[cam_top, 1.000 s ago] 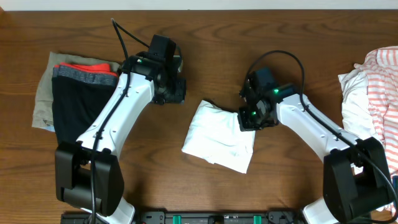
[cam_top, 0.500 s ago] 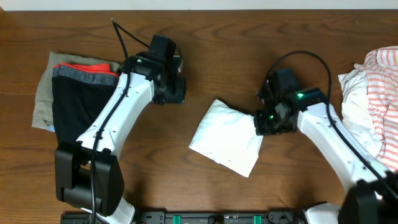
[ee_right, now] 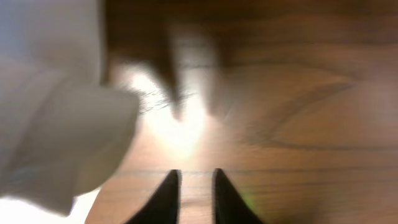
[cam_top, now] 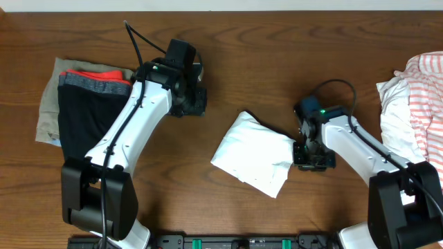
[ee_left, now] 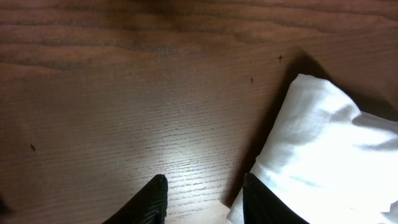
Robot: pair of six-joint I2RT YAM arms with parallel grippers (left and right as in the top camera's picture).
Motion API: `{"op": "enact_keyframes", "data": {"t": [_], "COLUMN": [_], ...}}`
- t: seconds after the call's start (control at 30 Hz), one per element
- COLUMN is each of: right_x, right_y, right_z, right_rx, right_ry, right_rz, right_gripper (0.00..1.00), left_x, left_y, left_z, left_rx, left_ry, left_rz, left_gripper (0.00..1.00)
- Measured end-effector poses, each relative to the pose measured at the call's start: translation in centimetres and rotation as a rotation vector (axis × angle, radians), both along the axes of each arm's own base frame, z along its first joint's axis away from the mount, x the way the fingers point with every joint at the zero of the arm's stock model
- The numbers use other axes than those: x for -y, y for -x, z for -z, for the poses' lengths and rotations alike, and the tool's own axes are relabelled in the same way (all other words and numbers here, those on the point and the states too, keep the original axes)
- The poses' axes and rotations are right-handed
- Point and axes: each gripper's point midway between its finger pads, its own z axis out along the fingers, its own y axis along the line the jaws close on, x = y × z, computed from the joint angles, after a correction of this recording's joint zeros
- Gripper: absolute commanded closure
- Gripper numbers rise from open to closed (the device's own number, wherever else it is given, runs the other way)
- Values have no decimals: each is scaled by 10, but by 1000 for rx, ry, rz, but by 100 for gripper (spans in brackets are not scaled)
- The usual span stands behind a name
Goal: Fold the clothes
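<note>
The folded white fabric shirt point(cam_top: 252, 153) lies as a compact, slightly tilted packet near the middle of the brown wooden desk point(cam_top: 277, 55), a little toward your right arm's side. Your right tool point(cam_top: 310, 155) sits low at the packet's right edge, just beside the cloth; from above you cannot tell whether it touches the fabric. In the blurred right wrist view its two dark fingers point(ee_right: 168, 198) stand a narrow gap apart with only bare wood between them. It grips nothing, and the white cloth bulges at the left of that picture, clear of the fingers. Your left tool point(cam_top: 187, 102) hangs over bare desk up and to the left of the shirt, apart from it. In the left wrist view its fingers point(ee_left: 153, 198) are moderately spread, with wood grain between them and nothing held. A corner of the shirt lies just beside one fingertip, and contact there is not clear. At the far left of the desk rests a stack of folded cloth garments point(cam_top: 83, 104): khaki shows along its left edge, black lies over it, and grey and orange-red bands cross its far end. At the far right edge lies a crumpled white cloth garment with orange stripes point(cam_top: 422, 97), unfolded and well apart from the shirt.
</note>
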Motion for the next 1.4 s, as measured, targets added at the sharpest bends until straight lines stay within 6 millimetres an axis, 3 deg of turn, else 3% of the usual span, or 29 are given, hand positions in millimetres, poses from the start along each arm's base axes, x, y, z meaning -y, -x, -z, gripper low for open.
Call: {"op": "enact_keyframes", "data": {"t": [0.13,0.37,0.5,0.77,0.87,0.97,1.1,1.23,1.4], "right_x": [-1,-47,-58,-65,-67,-69,-75,-81,-78], "right_y": [-4,-9,1,12,16,19,21,26,48], "right_z": [-5,-51,-65,-41,-29,-21,-19,-23,-26], "right_rx": [-4,66,68,61,64,66,72,49,-50], "right_ry": [-45,-342,-424,-478,-496,-514,-556,-600,-601], "right_rz": [-33,-178,-220,-234,-222,-222,-219,-202,-165], "right_gripper": [90,81,78,69,60,66,99,99,99], "left_x": [0,0,0,0,0,0,0,0,0], "left_y": [0,0,0,0,0,0,0,0,1], "left_z": [0,0,0,0,0,0,0,0,0], "left_rx": [0,0,0,0,1,1,1,1,-3], "left_ry": [0,0,0,-1,-1,-1,-1,-1,-2], "left_rz": [0,0,1,2,4,4,4,4,4], "left_gripper": [60,59,60,60,59,59,59,60,59]}}
